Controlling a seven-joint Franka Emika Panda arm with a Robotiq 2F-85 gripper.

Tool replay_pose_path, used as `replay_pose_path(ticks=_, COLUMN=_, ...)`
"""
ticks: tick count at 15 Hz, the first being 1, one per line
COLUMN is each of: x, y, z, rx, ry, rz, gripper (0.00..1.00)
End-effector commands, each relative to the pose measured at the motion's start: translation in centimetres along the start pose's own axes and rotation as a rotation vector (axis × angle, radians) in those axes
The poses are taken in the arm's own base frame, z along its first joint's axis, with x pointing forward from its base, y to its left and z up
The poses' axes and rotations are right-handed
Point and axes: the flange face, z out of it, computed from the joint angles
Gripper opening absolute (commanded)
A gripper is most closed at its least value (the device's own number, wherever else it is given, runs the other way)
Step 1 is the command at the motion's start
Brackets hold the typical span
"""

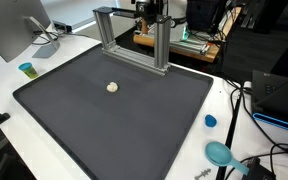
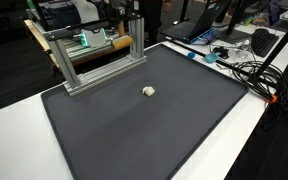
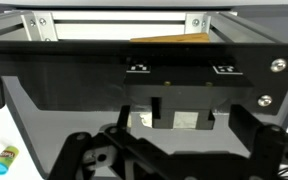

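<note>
The pincer (image 3: 179,158) is seen open and empty above the aluminium frame (image 1: 134,38) at the counter's far edge. The pale lump (image 1: 112,87) is left untouched mid-counter on the black mat (image 1: 134,130), well apart.

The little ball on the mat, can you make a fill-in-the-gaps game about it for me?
1. The little ball lies on the dark ____.
2. The ball lies apart from the metal frame behind it and does not ____ it.
3. The small cap on the white table has the colour ____.

Missing words: mat; touch; blue.
</note>
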Motion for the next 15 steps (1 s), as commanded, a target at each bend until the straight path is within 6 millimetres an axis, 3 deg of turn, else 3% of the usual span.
replay_pose_path(ticks=1, x=-0.16, y=0.31, z=0.66, rx=0.019, ry=-0.038, rz=0.006, gripper=0.98)
replay_pose_path(ticks=5, x=-0.52, y=0.26, z=0.92, rx=0.035, ry=-0.071, rz=0.01, gripper=0.84)
replay_pose_path(ticks=6, x=-0.57, y=0.22, z=0.94, rx=0.037, ry=-0.075, rz=0.008, gripper=0.85)
replay_pose_path(ticks=7, x=-0.65, y=0.17, z=0.92, rx=0.042, ry=-0.079, rz=0.006, gripper=0.77)
replay_pose_path(ticks=8, x=-0.68, y=0.16, z=0.88, rx=0.041, ry=-0.08, rz=0.006, gripper=0.8)
replay_pose_path(ticks=11, x=-0.84, y=0.08, z=0.75, rx=0.037, ry=-0.088, rz=0.002, gripper=0.78)
replay_pose_path(ticks=13, x=-0.89, y=-0.04, z=0.67, rx=0.034, ry=-0.095, rz=0.0, gripper=0.54)
replay_pose_path(ticks=15, x=-0.87, y=-0.26, z=0.53, rx=0.029, ry=-0.091, rz=-0.004, gripper=0.4)
